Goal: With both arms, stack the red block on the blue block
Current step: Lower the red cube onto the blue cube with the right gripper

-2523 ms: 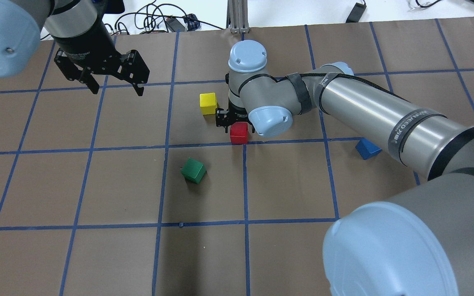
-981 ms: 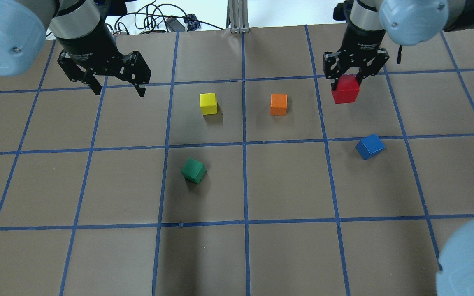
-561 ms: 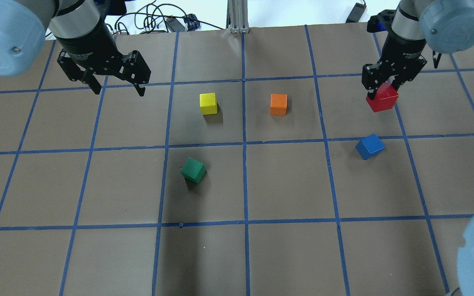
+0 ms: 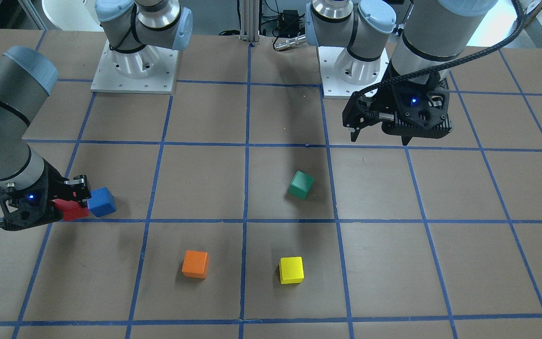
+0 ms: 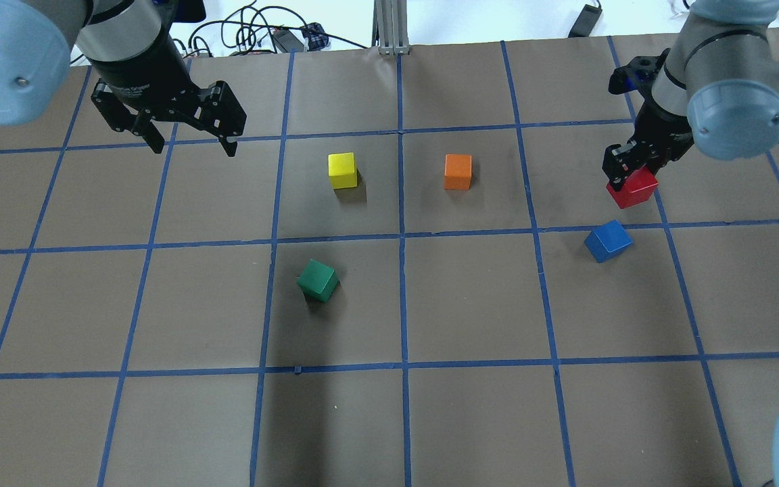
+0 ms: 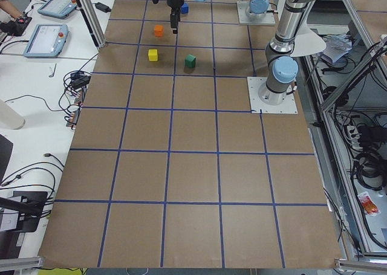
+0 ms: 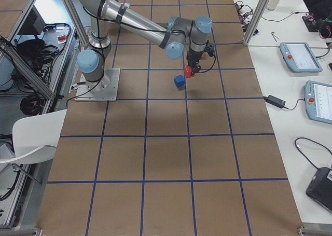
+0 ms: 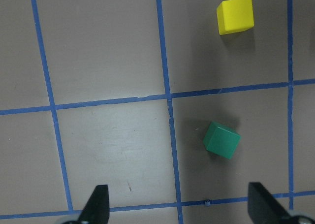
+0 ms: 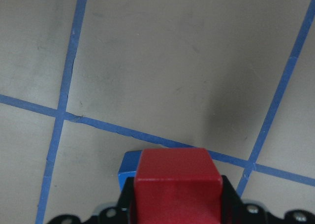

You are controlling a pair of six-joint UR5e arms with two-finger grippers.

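Right end effector (image 5: 626, 170) is clamping red block (image 5: 635, 190) by its sides, leaving underside free for stacking; blue block (image 5: 608, 241) is lying on desk (image 5: 470, 304) just below it, offset. Left end effector (image 5: 193, 150) is idling, jaws apart.

— What is the right gripper (image 4: 76, 201) doing?

— It is clamping the red block (image 4: 74, 213), out toward the bench (image 4: 440, 245) edge on the robot's right. The blue block (image 4: 102, 201) is sitting just beside it, on the side toward the middle. I am not managing to tell whether the two are touching.

— And the left gripper (image 4: 380, 139)?

— It is hanging with its jaws spread wide, gripping nothing, nearer the robot's own edge on its left side.

— The other cubes?

— The green block (image 4: 300, 184) is lying skewed near the middle. The orange block (image 4: 195, 264) and the yellow block (image 4: 291, 270) are sitting well apart toward the operators' edge.
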